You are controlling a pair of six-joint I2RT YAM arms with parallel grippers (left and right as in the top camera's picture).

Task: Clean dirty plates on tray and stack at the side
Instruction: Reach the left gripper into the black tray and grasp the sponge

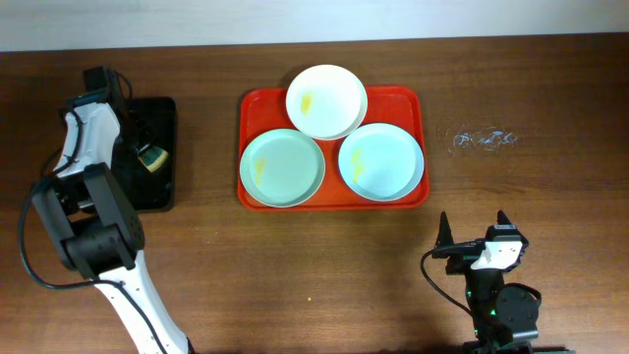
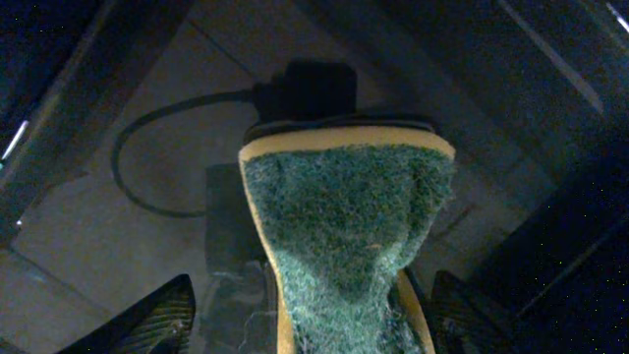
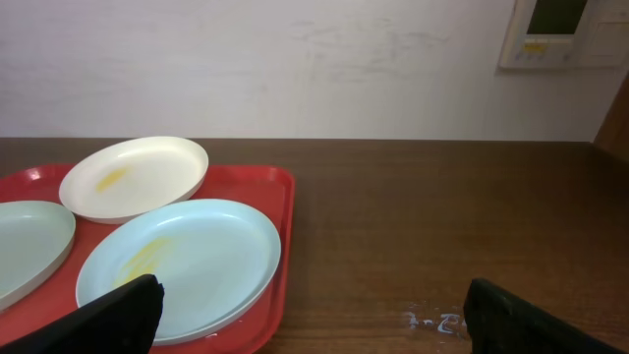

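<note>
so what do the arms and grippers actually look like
Both arms have black joint housings with white covers on the links, and a thin black cable loops beside each. The left arm has long white links. The right arm has a white wrist block and a small green light. The left gripper and right gripper have dark, tapered fingers. No markings are legible.

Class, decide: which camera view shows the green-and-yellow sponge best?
Left wrist: the sponge takes up the lower middle of the frame, with its green scouring face and yellow edge clear. Overhead shows it small, at the black tray. Right wrist doesn't show it.
</note>
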